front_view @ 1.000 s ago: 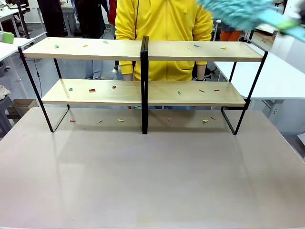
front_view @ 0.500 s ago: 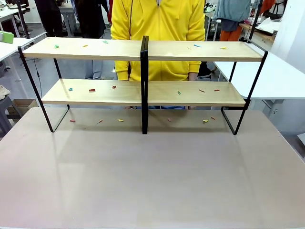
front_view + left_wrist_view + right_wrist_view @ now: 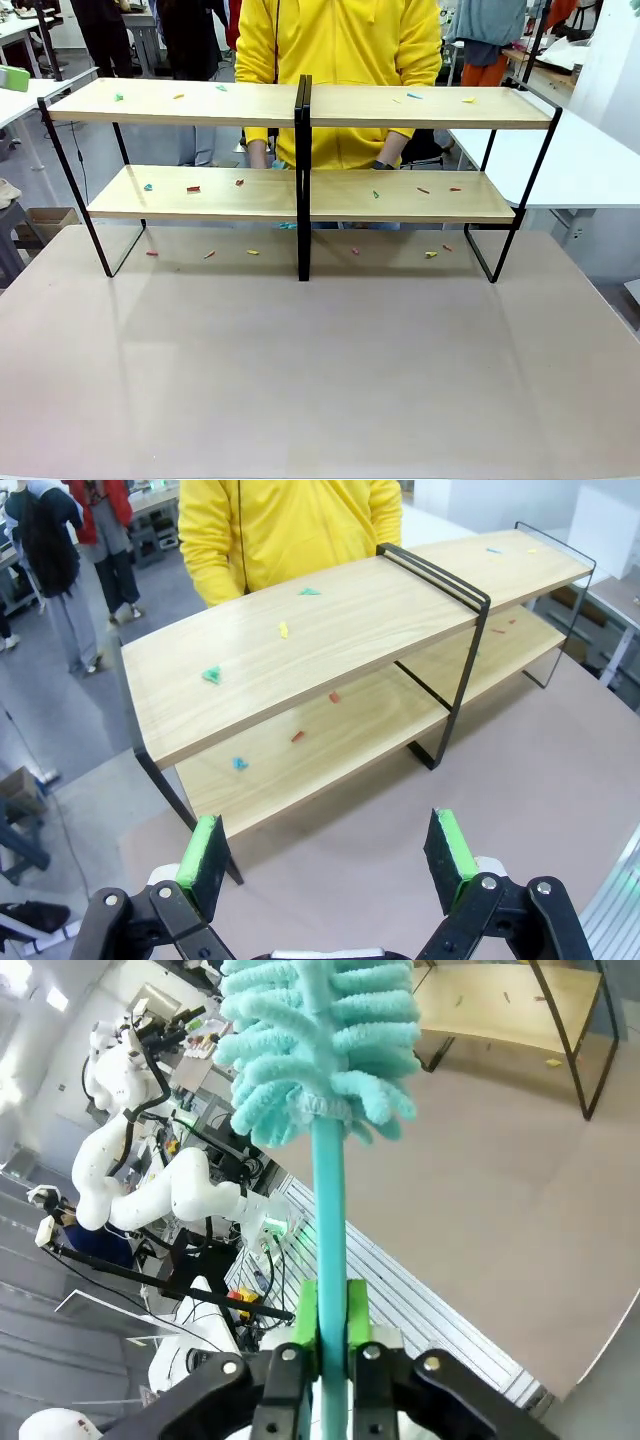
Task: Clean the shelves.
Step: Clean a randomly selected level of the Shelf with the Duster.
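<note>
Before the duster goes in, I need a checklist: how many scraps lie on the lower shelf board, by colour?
On the lower board of the shelves:
teal scrap: 1
red scraps: 4
green scrap: 1
Total: 6

The left tool point(image 3: 328, 858) hangs with jaws wide apart above the tabletop point(image 3: 540, 770), facing the shelves point(image 3: 330, 620). Small coloured scraps point(image 3: 211, 674) lie scattered on both boards. A person point(image 3: 290, 525) in yellow stands just behind the shelves.
</note>
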You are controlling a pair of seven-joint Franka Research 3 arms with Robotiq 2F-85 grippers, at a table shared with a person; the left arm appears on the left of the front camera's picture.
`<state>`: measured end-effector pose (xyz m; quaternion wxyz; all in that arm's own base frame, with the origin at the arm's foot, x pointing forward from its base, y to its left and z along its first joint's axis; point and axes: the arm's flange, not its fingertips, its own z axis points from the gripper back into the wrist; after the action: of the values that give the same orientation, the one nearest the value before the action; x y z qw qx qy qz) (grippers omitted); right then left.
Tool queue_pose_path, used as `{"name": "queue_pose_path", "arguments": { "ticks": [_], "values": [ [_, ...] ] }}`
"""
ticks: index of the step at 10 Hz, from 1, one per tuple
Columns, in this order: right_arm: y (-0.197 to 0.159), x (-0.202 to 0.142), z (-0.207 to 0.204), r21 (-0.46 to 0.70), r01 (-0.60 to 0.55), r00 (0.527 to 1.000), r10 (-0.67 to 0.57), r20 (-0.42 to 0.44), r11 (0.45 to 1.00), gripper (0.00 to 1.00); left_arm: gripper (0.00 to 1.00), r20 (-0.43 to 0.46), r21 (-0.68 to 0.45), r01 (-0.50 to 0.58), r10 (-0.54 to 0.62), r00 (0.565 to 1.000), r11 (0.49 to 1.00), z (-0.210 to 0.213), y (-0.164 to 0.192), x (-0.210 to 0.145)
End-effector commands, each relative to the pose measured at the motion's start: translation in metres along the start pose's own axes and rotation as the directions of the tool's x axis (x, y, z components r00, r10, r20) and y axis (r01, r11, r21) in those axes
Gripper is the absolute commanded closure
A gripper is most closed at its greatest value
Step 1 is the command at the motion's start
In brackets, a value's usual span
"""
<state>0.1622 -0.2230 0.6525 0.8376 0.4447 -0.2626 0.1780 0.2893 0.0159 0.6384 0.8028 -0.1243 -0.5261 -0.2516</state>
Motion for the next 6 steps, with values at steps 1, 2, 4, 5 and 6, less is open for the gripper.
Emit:
{"name": "queue_pose_path", "arguments": {
  "ticks": [1, 2, 4, 5, 6],
  "values": [
    [0.0040, -0.0043, 0.0058, 0.016, 0.001, 1.000, -0.001, 0.026, 1.000, 1.00, 0.00, -0.001, 0.003, -0.002, 0.002, 1.000, 1.000, -0.0003, 0.0000, -0.0002],
    [0.0040, -0.0043, 0.0058, 0.016, 0.001, 1.000, -0.001, 0.026, 1.000, 1.00, 0.00, -0.001, 0.003, -0.002, 0.002, 1.000, 1.000, -0.0003, 0.0000, -0.0002],
    [0.0040, -0.0043, 0.0058, 0.016, 0.001, 1.000, -0.001, 0.026, 1.000, 1.00, 0.00, -0.001, 0.003, -0.002, 0.002, 1.000, 1.000, -0.0003, 0.0000, -0.0002],
    [0.0040, -0.0043, 0.0058, 0.016, 0.001, 1.000, -0.001, 0.026, 1.000, 1.00, 0.00, -0.001, 0.003, -0.002, 0.002, 1.000, 1.000, -0.0003, 0.0000, -0.0002],
    [0.0040, -0.0043, 0.0058, 0.016, 0.001, 1.000, -0.001, 0.026, 1.000, 1.00, 0.00, -0.001, 0.003, -0.002, 0.002, 1.000, 1.000, -0.0003, 0.0000, -0.0002]
  ]
}}
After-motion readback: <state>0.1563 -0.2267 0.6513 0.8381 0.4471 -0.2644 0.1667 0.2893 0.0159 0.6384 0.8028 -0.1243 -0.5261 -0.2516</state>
